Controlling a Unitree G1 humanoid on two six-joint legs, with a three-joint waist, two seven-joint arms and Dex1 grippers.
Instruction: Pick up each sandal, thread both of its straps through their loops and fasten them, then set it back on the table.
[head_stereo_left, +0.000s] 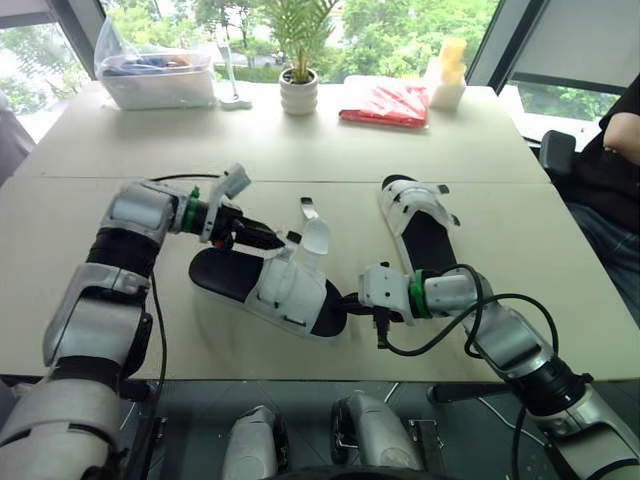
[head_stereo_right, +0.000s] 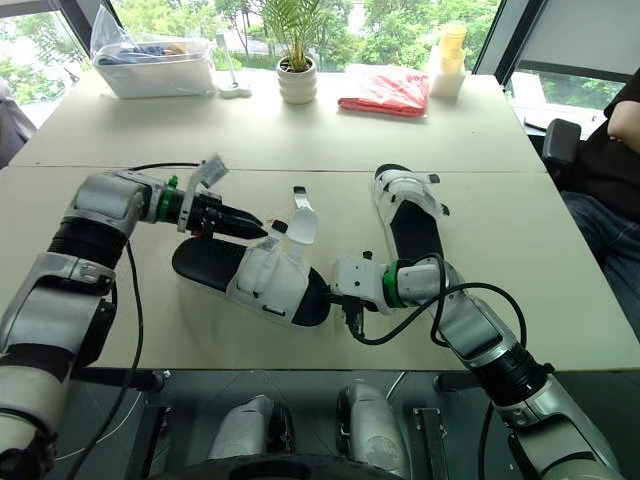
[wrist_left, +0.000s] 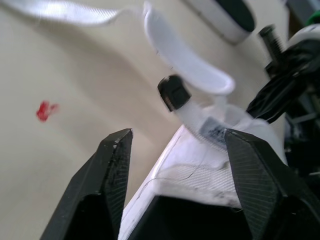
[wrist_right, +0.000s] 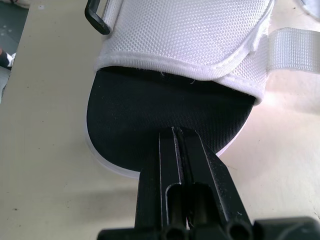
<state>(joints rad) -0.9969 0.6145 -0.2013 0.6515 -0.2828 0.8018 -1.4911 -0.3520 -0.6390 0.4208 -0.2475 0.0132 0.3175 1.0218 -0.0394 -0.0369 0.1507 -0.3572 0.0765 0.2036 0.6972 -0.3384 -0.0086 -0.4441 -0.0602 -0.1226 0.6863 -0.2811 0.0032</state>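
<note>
The near sandal has a black sole and a white upper and lies across the table's front. Its loose white strap stands up from the upper. My left gripper is open over the upper's far edge. In the left wrist view its fingers stand on either side of the white fabric, close to a black loop. My right gripper is shut, its tips resting on the end of the black sole. The second sandal lies farther right, untouched.
At the table's back stand a clear bin, a potted plant, a red packet and a pale container. A person's arm shows at the right edge. The front table edge is near the sandal.
</note>
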